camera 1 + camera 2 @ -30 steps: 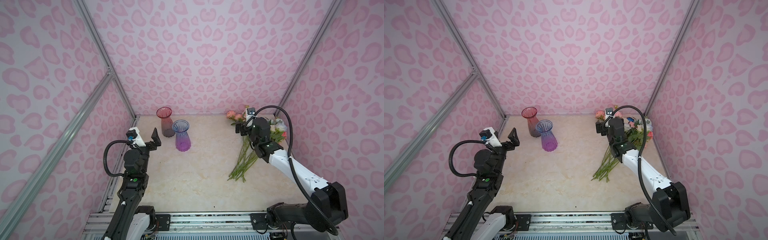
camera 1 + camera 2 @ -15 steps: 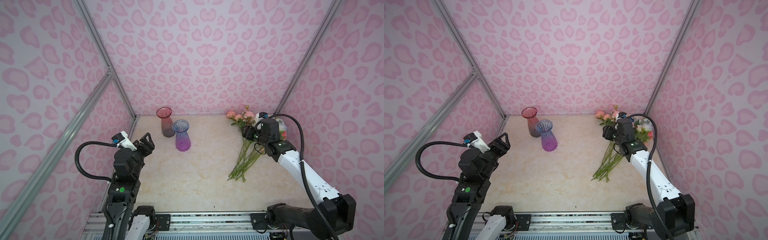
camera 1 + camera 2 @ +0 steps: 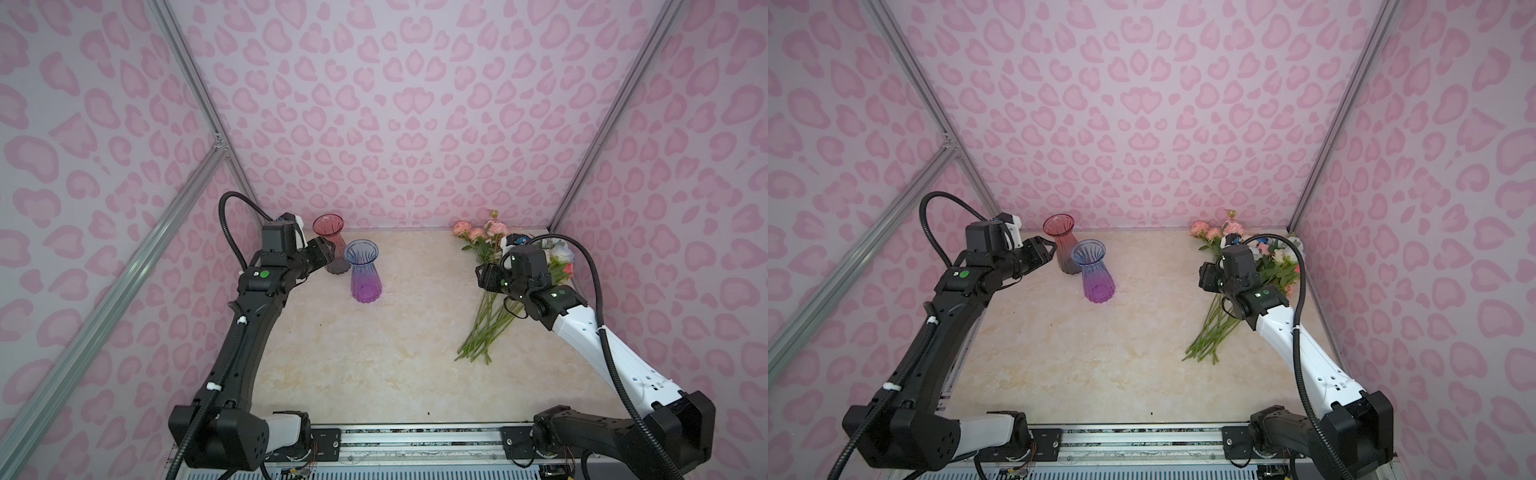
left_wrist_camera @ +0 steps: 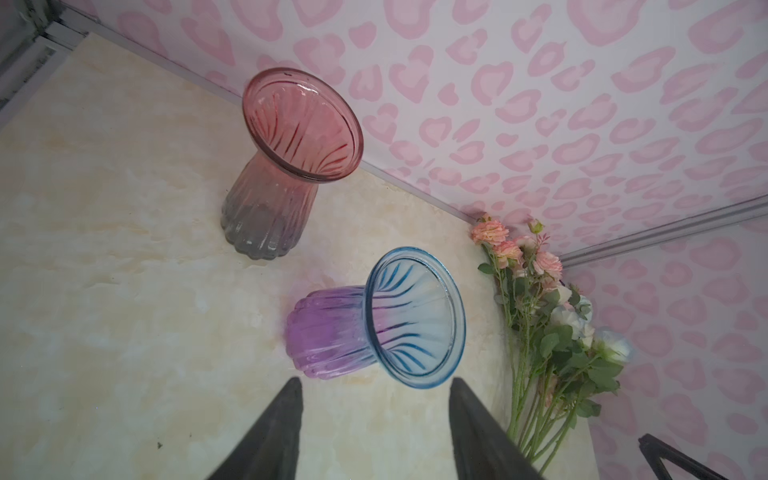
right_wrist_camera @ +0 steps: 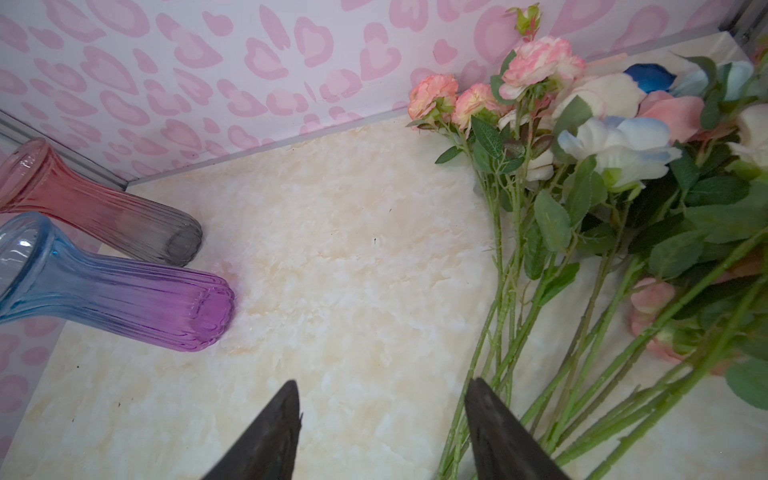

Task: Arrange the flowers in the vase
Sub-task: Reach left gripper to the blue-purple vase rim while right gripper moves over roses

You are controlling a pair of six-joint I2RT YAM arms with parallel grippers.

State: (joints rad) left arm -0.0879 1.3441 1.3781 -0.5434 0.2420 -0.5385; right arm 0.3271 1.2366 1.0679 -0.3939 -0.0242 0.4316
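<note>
1. Green stems of the flowers (image 3: 484,332) lie in one bunch on the right side of the table (image 3: 374,353). The blooms point at the back wall. No flower is in a vase yet.
2. The blue vase (image 3: 365,274) and the red vase (image 3: 330,232) stand up straight on the left, near the back. They are just beside each other, and both are empty.
3. My left claw (image 4: 374,380) is open and holds nothing. Its wrist view shows it pointing at the blue vase from close by. In a top view it sits in front of the red vase, and I cannot tell if it touches it. I think I put it there to hold a vase still, so it does not tip when stems go in.
4. My right claw (image 5: 383,381) is open too, and it is empty. It hangs high, over the edge of the stems, on the side nearer the vases. I think the stems are the best place to pinch, because the blooms would squash.
5. A moment ago my left arm was pulled back, away from the vases, and its claw was wide open. Now it has reached forward, and its fingers are closer together.
6. A moment ago my right claw was up over the blooms at the back, also wide open. Now it has come down a little, over the stems, and its fingers are closer together.
7. The flowers and both vases have not moved.
</note>
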